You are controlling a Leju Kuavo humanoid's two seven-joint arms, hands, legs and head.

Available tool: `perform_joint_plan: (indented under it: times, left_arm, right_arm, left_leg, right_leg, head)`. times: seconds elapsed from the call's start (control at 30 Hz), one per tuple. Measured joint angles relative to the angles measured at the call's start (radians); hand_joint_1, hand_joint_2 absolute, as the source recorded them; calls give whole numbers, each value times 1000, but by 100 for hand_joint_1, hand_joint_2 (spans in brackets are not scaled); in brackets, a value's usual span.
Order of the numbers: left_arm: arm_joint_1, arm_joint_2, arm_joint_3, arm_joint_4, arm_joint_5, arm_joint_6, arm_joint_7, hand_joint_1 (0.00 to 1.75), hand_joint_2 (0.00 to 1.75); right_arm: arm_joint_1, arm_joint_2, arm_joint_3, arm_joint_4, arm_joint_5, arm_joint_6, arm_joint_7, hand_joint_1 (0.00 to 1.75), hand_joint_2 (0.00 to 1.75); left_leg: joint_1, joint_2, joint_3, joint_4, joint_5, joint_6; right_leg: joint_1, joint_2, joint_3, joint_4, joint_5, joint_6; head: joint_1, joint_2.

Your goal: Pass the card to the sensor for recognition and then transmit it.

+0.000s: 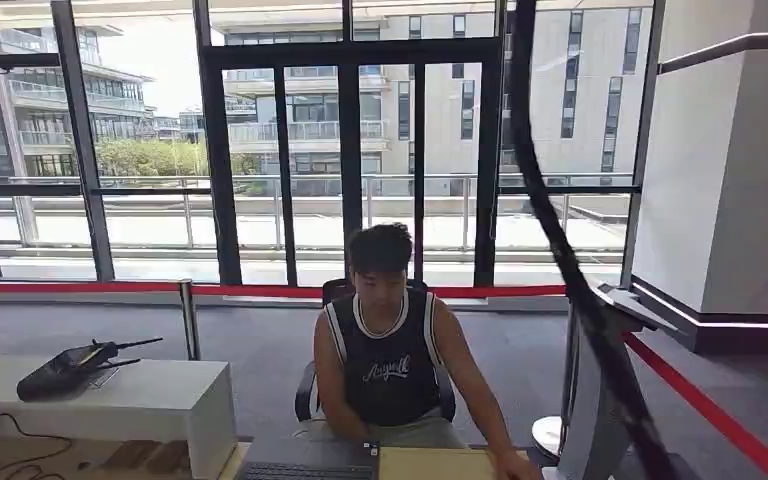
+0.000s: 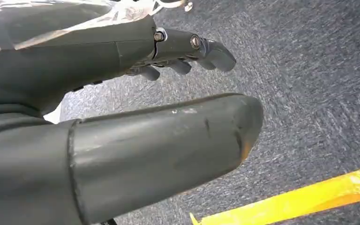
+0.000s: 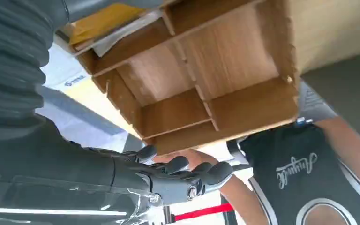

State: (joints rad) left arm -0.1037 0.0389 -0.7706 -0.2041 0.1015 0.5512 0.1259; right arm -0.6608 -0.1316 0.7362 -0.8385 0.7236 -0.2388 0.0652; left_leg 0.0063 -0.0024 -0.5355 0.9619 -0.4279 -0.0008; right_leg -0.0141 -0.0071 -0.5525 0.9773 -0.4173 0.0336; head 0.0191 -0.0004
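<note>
While the person (image 1: 392,350) sits behind the tabletop (image 1: 430,464) with one arm stretched forward over it, I stand near and see no card anywhere, so I cannot say where the card is now; it may be hidden, or the person may hold it.

The left hand (image 2: 178,51) hangs low over the grey carpet (image 2: 309,93), next to a yellow floor stripe (image 2: 300,199). Its fingers (image 2: 215,49) are loosely bent and apart from the thick thumb, and nothing is between them. I judge that it rests there because this step does not need it.

The right hand (image 3: 178,176) is raised close to the wooden organizer (image 3: 206,89), just beside its lower edge. Its fingers are slightly curled and spread, and they hold nothing. The person's hand (image 3: 192,157) reaches toward it from behind the organizer. In my opinion the right hand waits there to receive or give the card, near the person. Which thing is the sensor I cannot tell; a grey stand (image 1: 600,400) is beside the tabletop.
</note>
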Motion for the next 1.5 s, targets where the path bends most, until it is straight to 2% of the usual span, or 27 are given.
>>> perform_joint_plan:
  times: [0.1,0.5,0.83,1.0,1.5]
  left_arm:
    - [2,1,0,0,0,0,2,0,0]
    - [6,4,0,0,1,0,2,0,0]
    - [7,5,0,0,4,0,16,0,0]
    - [7,5,0,0,6,0,22,0,0]
    - [7,5,0,0,9,0,23,0,0]
  right_arm:
    - [16,-7,16,0,31,-18,28,0,175]
    - [62,-31,49,9,92,-54,71,0,175]
    - [68,-45,47,36,183,-168,141,0,175]
    - [68,-52,38,56,210,-203,144,0,175]
    - [67,-56,20,94,210,-200,139,0,175]
  left_leg:
    - [0,0,0,0,0,0]
    - [0,0,0,0,0,0]
    - [0,0,0,0,0,0]
    - [0,0,0,0,0,0]
    - [0,0,0,0,0,0]
  right_leg:
    - [0,0,0,0,0,0]
    - [0,0,0,0,0,0]
    - [0,0,0,0,0,0]
    - [0,0,0,0,0,0]
    - [0,0,0,0,0,0]
  head:
    - [0,0]
    - [0,0]
    - [0,0]
    - [0,0]
    - [0,0]
